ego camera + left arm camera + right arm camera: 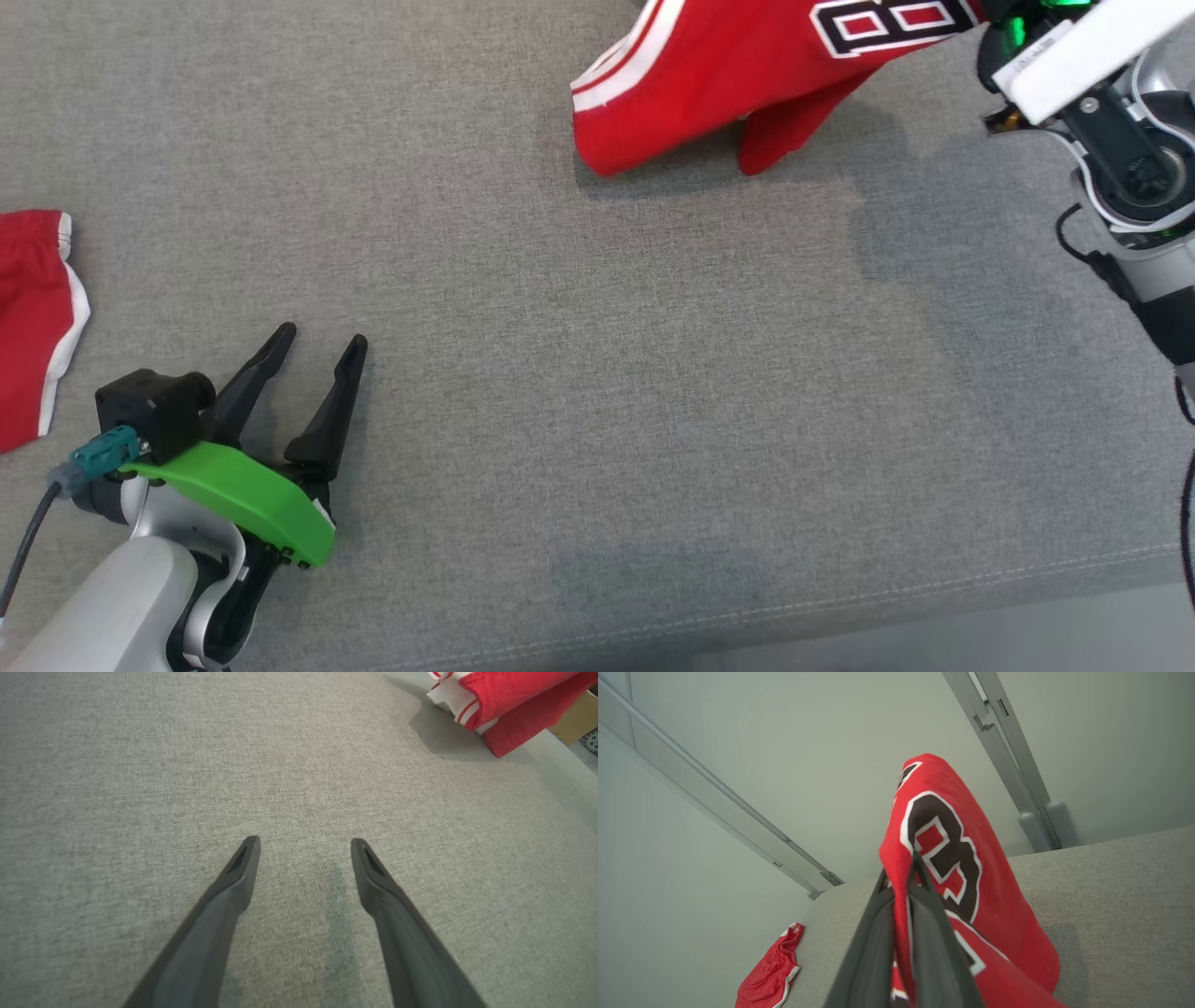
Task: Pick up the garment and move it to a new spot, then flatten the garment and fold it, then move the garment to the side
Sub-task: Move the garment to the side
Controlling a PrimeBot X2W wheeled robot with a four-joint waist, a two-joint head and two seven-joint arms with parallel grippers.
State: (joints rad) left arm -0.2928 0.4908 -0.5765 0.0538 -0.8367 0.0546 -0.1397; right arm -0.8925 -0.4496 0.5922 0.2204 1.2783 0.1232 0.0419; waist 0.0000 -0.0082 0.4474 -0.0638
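Note:
The garment (709, 84) is a red jersey with white trim and a black-and-white number. It hangs at the top right of the head view, its lower folds trailing on the grey cushion. In the right wrist view my right gripper (901, 870) is shut on a fold of the garment (952, 858), and cloth runs between both fingers. My right wrist (1092, 56) sits at the far right, raised above the surface. My left gripper (320, 338) rests low at the lower left, open with nothing between its fingers (304, 842), far from the garment (509, 704).
A second red piece with white trim, like shorts (33, 317), lies at the left edge of the cushion (768, 975). The cushion's front seam (840, 597) runs along the bottom. A cardboard box (579, 716) stands beyond the far edge. Metal rails (1017, 765) cross the wall behind.

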